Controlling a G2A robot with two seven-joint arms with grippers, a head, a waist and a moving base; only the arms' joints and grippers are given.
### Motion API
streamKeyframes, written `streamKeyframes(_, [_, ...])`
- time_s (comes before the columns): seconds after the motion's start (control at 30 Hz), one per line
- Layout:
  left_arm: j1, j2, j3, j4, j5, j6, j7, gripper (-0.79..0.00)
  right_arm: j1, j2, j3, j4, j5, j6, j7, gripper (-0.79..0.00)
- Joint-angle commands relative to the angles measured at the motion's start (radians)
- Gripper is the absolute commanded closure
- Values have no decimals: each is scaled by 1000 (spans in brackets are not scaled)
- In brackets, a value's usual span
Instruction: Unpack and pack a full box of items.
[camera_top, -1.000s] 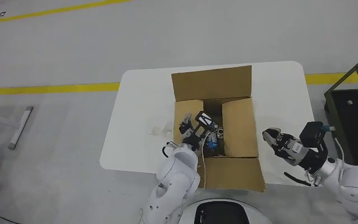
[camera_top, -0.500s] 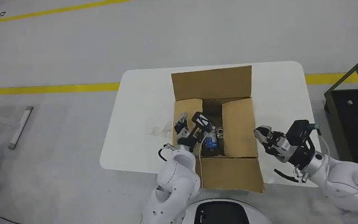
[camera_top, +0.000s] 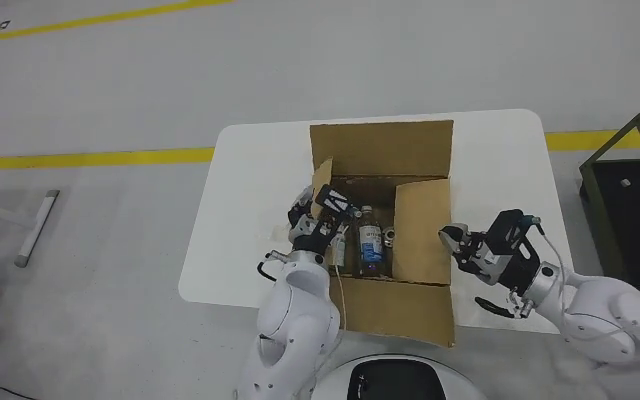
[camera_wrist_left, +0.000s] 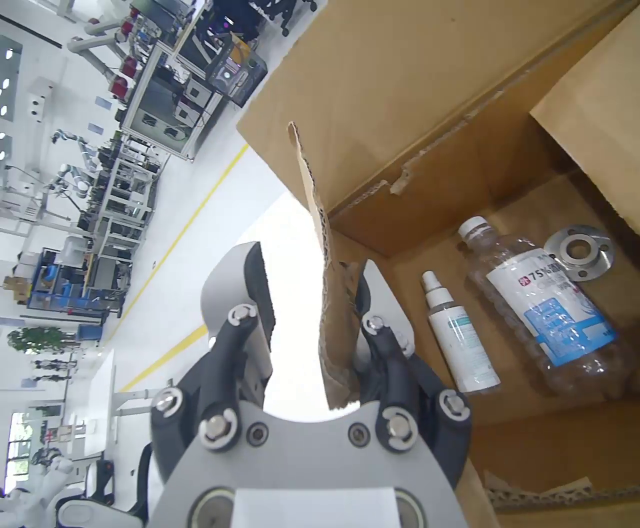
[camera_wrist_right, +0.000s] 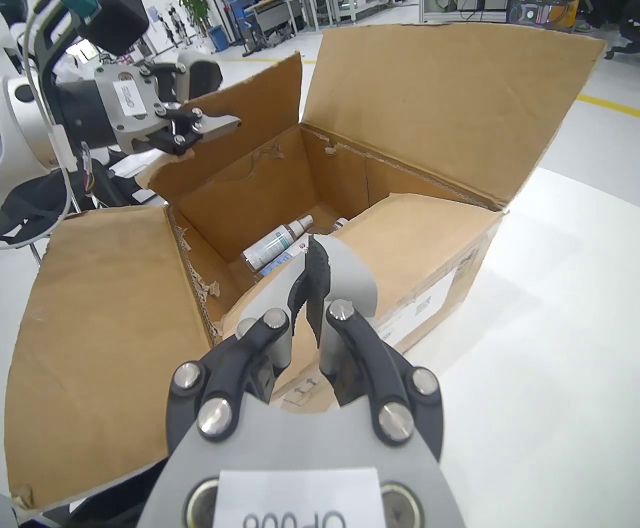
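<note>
An open cardboard box stands on the white table. On its floor lie a clear bottle with a blue label, a small white spray bottle and a metal flange. My left gripper is open and straddles the upright left flap; one finger touches the cardboard. From above, the left gripper sits at the box's left wall. My right gripper is shut with nothing in it, just outside the right flap. The spray bottle lies beyond it.
The box's far flap stands tall and the near flap hangs out over the table's front edge. A dark green cart stands past the table's right end. Bare table lies left and right of the box.
The left flap has swung from lying over the opening to upright as my left gripper moved left. My right arm came in toward the box, and the right flap still lies over the opening.
</note>
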Motion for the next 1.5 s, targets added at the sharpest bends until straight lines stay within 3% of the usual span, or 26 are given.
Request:
streamKeyframes(0.0, [-4, 1, -17, -6, 15, 2, 3, -785, 12, -2, -10, 11, 1, 6, 6, 0])
streamKeyframes(0.33, [-36, 8, -137, 22, 72, 35, 17, -785, 36, -6, -33, 38, -12, 19, 20, 0])
streamKeyframes(0.53, [-62, 13, -204, 92, 102, 54, 33, -785, 34, -7, -31, 45, -12, 17, 19, 0])
streamKeyframes(0.73, [-80, 12, -217, 192, 104, 79, 51, -785, 34, -9, -31, 47, -9, 18, 21, 0])
streamKeyframes(0.97, [-82, 9, -213, 236, 97, 98, 56, -785, 36, -11, -26, 49, -2, 22, 18, 0])
streamKeyframes(1.23, [-83, -4, -202, 82, -53, 171, 109, -785, -14, -13, 70, 22, 93, 43, -92, 0])
streamKeyframes(1.47, [-69, -14, -139, -58, -176, 128, 90, -785, -103, -10, 199, 12, 147, 40, -120, 0])
